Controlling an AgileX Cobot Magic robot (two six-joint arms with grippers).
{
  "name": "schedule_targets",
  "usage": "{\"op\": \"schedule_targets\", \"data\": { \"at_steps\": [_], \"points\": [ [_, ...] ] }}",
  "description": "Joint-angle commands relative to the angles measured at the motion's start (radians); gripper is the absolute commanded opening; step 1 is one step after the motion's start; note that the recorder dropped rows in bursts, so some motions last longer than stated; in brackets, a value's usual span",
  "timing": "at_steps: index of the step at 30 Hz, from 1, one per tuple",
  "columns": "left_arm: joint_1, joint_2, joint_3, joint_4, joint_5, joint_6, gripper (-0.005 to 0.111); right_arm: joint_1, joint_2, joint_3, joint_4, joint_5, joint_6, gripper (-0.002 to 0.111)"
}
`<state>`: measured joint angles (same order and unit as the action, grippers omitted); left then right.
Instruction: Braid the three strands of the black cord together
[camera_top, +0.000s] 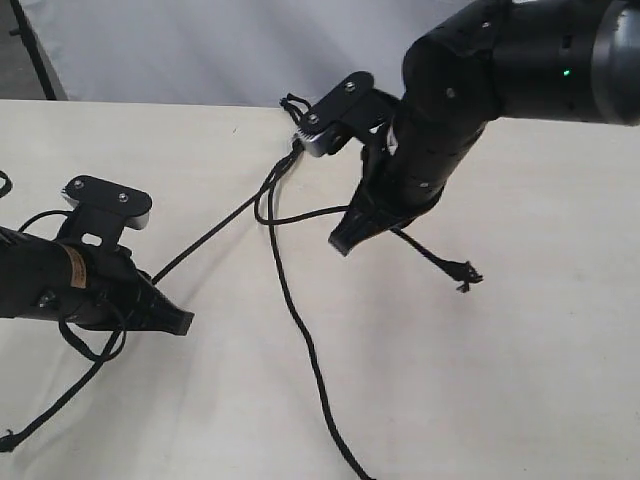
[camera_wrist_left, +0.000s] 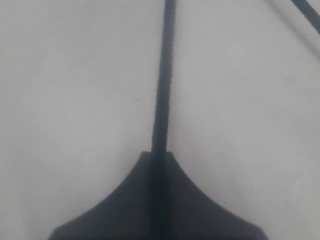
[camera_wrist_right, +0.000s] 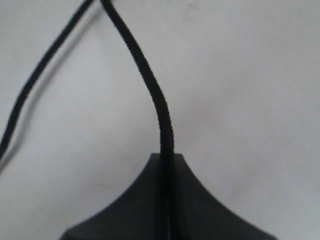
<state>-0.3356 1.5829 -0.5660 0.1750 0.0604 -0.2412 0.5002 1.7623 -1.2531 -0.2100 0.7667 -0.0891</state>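
The black cord (camera_top: 292, 103) lies on the table (camera_top: 520, 380) with its looped, bound end partly under the right arm's camera mount. From the bound end the three strands (camera_top: 272, 185) fan out toward the near side of the table. The first strand (camera_top: 215, 230) runs straight and diagonally away from the bound end to the left gripper (camera_top: 183, 322), whose jaws are pressed together on it. In the left wrist view the strand leaves the jaw tips in a straight line. The second strand (camera_top: 302, 330) lies loose on the table, curving from the bound end out of the picture's near edge. The third strand (camera_top: 310, 214) loops just below the bound end and enters the right gripper (camera_top: 341, 243), which is clamped narrow on it. Its tail leaves the far side of that gripper and ends in a frayed knot (camera_top: 466, 276), well apart from the bound end.
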Motion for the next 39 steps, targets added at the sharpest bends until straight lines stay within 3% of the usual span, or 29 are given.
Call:
{"op": "schedule_targets", "data": {
  "at_steps": [1, 13, 16, 20, 23, 27, 29, 34, 39],
  "points": [
    [-0.006, -0.011, 0.0, 0.0, 0.032, 0.009, 0.001, -0.072, 0.03, 0.0, 0.022, 0.001, 0.026, 0.0],
    [-0.006, -0.011, 0.0, 0.005, 0.072, 0.009, 0.002, -0.08, 0.217, 0.0, 0.007, -0.028, 0.026, 0.0],
    [-0.006, -0.011, 0.0, 0.005, 0.075, 0.009, 0.011, -0.08, 0.241, 0.0, 0.007, -0.026, 0.062, 0.0],
    [-0.006, -0.011, 0.0, 0.002, 0.075, 0.005, 0.037, -0.078, 0.257, 0.0, 0.003, -0.021, 0.083, 0.001],
    [-0.006, -0.011, 0.0, 0.002, 0.063, -0.003, 0.052, -0.078, 0.258, 0.0, -0.035, -0.014, 0.132, 0.017],
    [-0.006, -0.011, 0.0, 0.002, 0.049, -0.025, 0.057, -0.078, 0.254, 0.0, -0.063, -0.009, 0.148, 0.05],
    [-0.006, -0.011, 0.0, -0.011, 0.047, -0.028, 0.057, -0.078, 0.235, -0.001, -0.063, -0.013, 0.148, 0.062],
    [-0.044, -0.012, -0.002, -0.052, 0.049, -0.028, 0.057, -0.08, 0.119, -0.001, -0.093, -0.018, 0.151, 0.069],
    [-0.2, -0.012, -0.056, -0.054, 0.114, -0.034, 0.057, -0.08, -0.035, -0.001, -0.155, -0.028, 0.212, 0.07]
  ]
}}
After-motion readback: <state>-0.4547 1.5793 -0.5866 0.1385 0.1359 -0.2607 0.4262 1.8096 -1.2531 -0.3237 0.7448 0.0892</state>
